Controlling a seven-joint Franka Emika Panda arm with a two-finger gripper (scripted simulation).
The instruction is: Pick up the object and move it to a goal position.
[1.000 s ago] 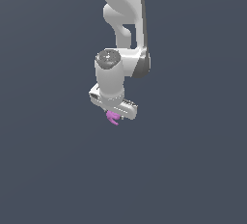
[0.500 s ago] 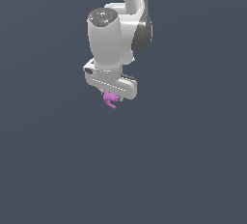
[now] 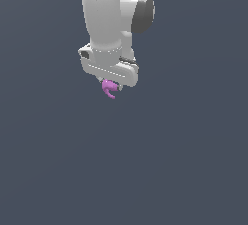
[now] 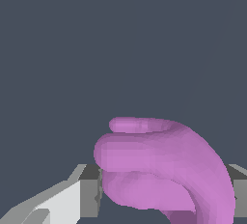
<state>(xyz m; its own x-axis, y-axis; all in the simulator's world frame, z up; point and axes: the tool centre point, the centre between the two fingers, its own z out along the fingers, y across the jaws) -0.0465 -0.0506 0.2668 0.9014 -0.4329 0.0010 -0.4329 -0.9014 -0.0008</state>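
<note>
The object (image 3: 109, 88) is a small magenta-purple curled lump with prongs. It hangs from under the white robot hand in the exterior view, well above the dark grey ground. My gripper (image 3: 110, 86) is shut on the object, its fingers mostly hidden by the hand's body. In the wrist view the object (image 4: 164, 170) fills the space between the two grey finger pads (image 4: 90, 189), which press on it from both sides.
The white arm (image 3: 116, 20) rises to the top edge of the exterior view. A plain dark grey surface (image 3: 184, 161) lies all around.
The arm has lifted the object higher and shifted it toward the exterior view's left. The gripper stays shut on it.
</note>
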